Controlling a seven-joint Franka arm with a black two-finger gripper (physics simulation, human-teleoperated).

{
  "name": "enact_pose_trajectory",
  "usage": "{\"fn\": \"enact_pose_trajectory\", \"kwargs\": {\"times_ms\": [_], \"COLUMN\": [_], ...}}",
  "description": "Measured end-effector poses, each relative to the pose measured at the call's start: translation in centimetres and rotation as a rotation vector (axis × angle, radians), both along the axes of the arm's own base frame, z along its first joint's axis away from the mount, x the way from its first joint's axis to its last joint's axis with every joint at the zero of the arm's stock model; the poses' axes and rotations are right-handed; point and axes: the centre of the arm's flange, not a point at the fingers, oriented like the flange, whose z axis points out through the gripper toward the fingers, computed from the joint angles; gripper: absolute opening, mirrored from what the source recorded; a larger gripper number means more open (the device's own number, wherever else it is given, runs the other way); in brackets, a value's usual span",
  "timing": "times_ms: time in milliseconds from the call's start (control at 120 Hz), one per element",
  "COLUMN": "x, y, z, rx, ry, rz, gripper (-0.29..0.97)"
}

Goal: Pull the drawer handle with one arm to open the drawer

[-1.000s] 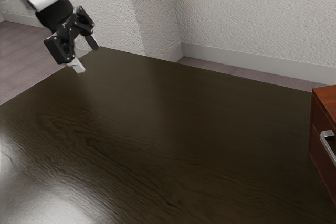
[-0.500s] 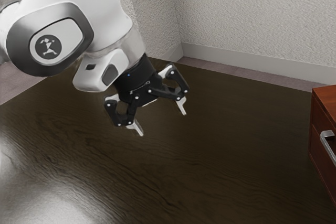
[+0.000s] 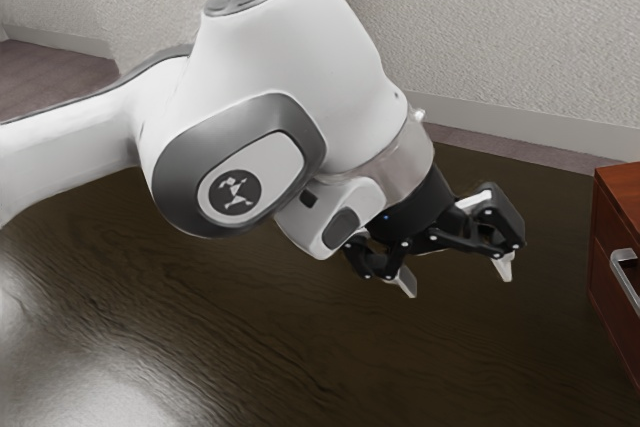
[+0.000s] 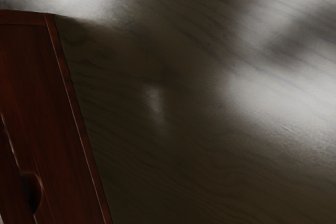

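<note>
Across the upper left of the exterior frame the white arm (image 3: 260,137) reaches over the dark desk (image 3: 150,347) toward the right. Just right of the frame's middle the tool (image 3: 456,277) hangs above the desk, its two fingers spread wide with nothing between them. At the far right edge stands the reddish drawer unit (image 3: 612,237), with a pale metal handle (image 3: 626,277) on its front, partly cut off by the frame. Tool and handle are apart, with bare desk between them.

By my reading this is the approach step: nothing is gripped and the drawer seems not yet opened. The next move calls for carrying the spread fingers to the handle, lining them up so the bar lies between them, closing, then drawing back toward the frame's left.
</note>
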Motion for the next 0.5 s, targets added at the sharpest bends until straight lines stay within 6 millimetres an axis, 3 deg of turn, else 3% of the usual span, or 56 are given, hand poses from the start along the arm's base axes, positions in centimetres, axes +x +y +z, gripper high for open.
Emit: {"fn": "enact_pose_trajectory", "kwargs": {"times_ms": [83, 325, 408, 500], "x": [-0.2, 2.0, 2.7, 3.7], "y": [-2.2, -7.3, -8.0, -7.1], "z": [-0.6, -3.0, -3.7, -3.7], "rx": [0.005, 0.043, 0.043, 0.032], "ry": [-0.022, -0.055, -0.052, -0.053], "rz": [-0.052, -0.110, -0.110, -0.086], "gripper": [0.68, 0.68, 0.68, 0.68]}}
